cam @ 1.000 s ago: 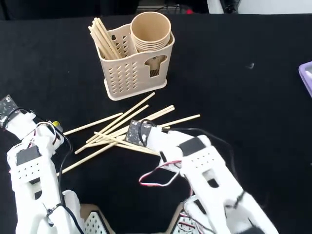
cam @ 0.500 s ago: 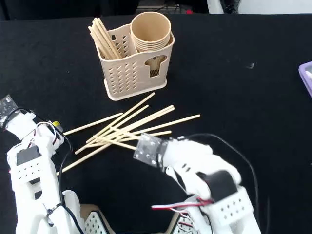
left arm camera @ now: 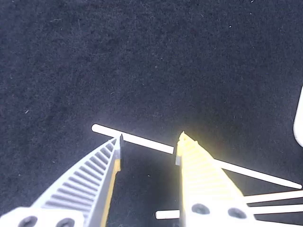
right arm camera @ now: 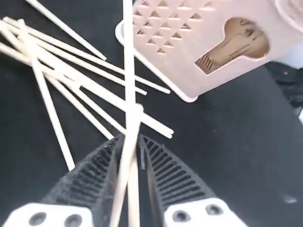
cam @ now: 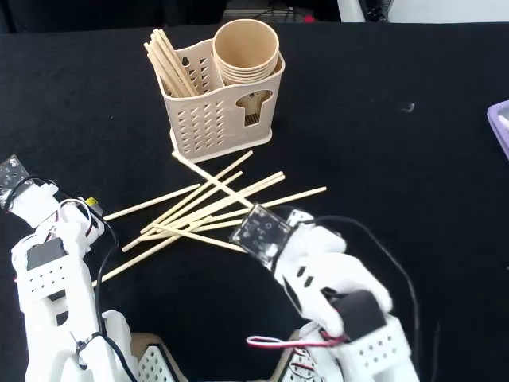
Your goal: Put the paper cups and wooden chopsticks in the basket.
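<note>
High view. Basket (cam: 215,119) stands at the far side of the black bench (cam: 398,199). It has stacked cups (cam: 246,49) in one compartment and stowed sticks (cam: 169,62) leaning in the other. Loose sticks (cam: 159,199) lie fanned on the bench just in front of the basket, between the left arm (cam: 48,263) and the right arm (cam: 326,274). The held stick (cam: 208,177) runs from under the right arm's wrist camera to a tip just beside the basket's foot, crossing over the loose sticks.

Left wrist view. Left tool (left arm camera: 151,138) has its fingers spread over the bench. A single stick (left arm camera: 142,140) lies across the gap right at the fingertips; whether either finger touches it cannot be told. Further stick ends show beside the yellow finger (left arm camera: 199,179).

Right wrist view. Right tool (right arm camera: 131,138) has its black fingers pressed together, pinching the held stick (right arm camera: 128,71). That stick extends straight out from the tips and passes the corner of the basket (right arm camera: 199,47). A second stick (right arm camera: 124,179) runs alongside it between the fingers. The loose sticks (right arm camera: 71,66) lie on the bench beyond the tips, on the side away from the basket.
</note>
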### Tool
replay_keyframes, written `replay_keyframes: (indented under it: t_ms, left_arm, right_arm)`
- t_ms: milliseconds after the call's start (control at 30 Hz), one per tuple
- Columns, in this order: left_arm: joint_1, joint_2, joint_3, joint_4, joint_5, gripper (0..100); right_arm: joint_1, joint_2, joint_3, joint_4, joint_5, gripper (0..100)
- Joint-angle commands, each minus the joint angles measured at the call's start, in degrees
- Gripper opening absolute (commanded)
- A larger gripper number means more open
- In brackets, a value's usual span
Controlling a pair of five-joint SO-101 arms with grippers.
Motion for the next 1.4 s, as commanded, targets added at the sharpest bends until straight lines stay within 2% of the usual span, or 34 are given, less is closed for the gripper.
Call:
replay_keyframes:
  t_ms: [0, 167, 367, 500, 667, 833, 1000, 1367]
  left_arm:
    - [0.6, -1.4, -0.2, -1.0, -0.6, 20]
    - [0.6, -1.4, -0.2, -1.0, -0.6, 20]
    - [0.6, -1.4, -0.2, -1.0, -0.6, 20]
    - [0.6, -1.4, -0.2, -1.0, -0.6, 20]
    - [0.6, -1.4, -0.2, -1.0, -0.6, 20]
    - [0.6, -1.4, -0.2, -1.0, -0.6, 20]
    - [0.6, -1.4, -0.2, -1.1, -0.6, 20]
    - [0.6, -1.4, -0.3, -1.1, -0.6, 20]
  right_arm:
    - [0.5, 6.6, 7.7, -9.7, -0.5, 1.1]
    - [0.4, 10.5, 13.1, -15.7, 0.4, 1.1]
    - [0.7, 12.9, 14.0, -14.2, 0.7, 1.1]
    - [0.9, 13.2, 14.4, -9.4, 6.8, 1.1]
    - [7.4, 12.8, 13.9, -5.5, 12.0, 2.1]
    - [11.5, 13.1, 15.4, -5.3, 14.6, 17.2]
    - [11.4, 12.9, 15.7, -5.3, 15.0, 13.6]
    - [11.6, 13.3, 12.0, -5.8, 14.7, 13.5]
